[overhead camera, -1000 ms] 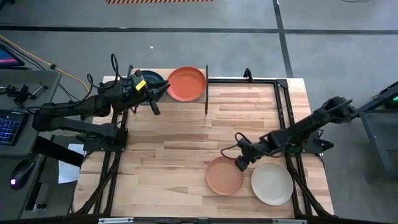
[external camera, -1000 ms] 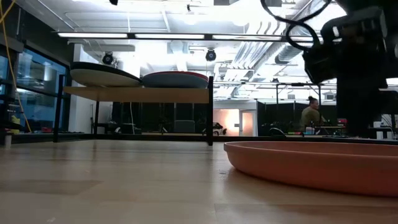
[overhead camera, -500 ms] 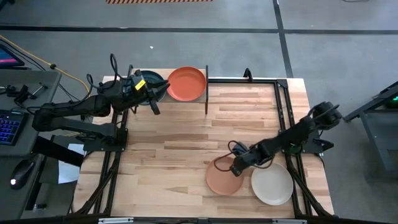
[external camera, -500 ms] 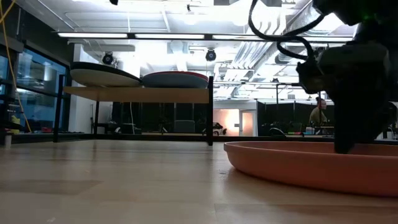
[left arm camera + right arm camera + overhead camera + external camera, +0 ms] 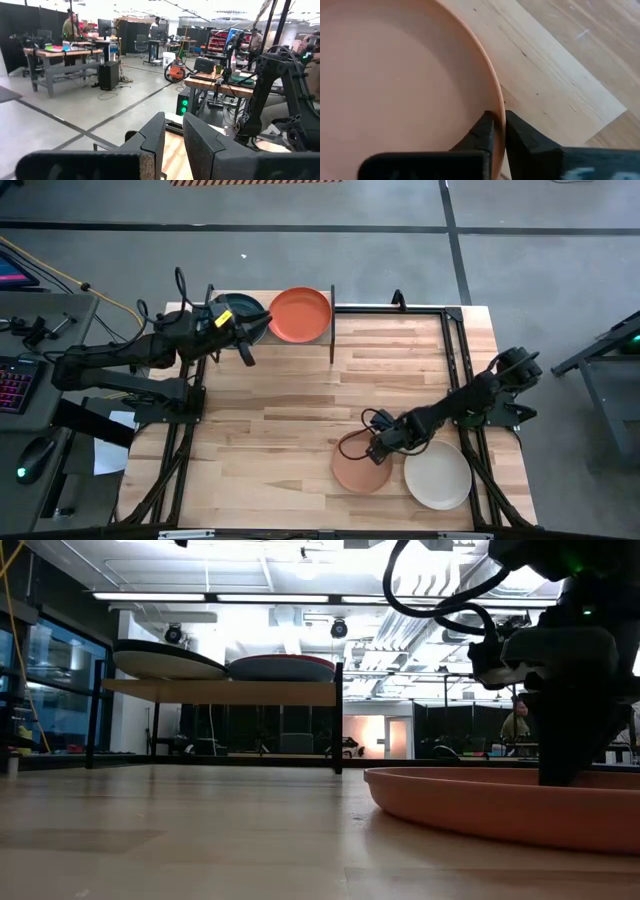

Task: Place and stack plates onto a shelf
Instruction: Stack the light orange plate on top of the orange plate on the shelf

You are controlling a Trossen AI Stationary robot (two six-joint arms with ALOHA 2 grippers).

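Two arms work your wooden table (image 5: 300,395). At its far edge stands the shelf (image 5: 225,691), a light board on thin black legs, carrying a dark teal plate (image 5: 245,310) and a red plate (image 5: 299,314) side by side; from table height you see them as two low domes on the board. Near the front right corner lie a salmon-orange plate (image 5: 356,467) and a cream plate (image 5: 438,475), flat on the wood, rims just beside each other.

Your right gripper (image 5: 498,131) is down at the salmon-orange plate's far right rim, and its fingers (image 5: 482,131) are pinched onto that rim, one inside the plate, one outside. Seen from table height, that plate still sits flat on the table.

Your left gripper (image 5: 243,352) hovers just in front of the teal plate, its fingers (image 5: 150,142) nearly together with a narrow gap, gripping nothing.
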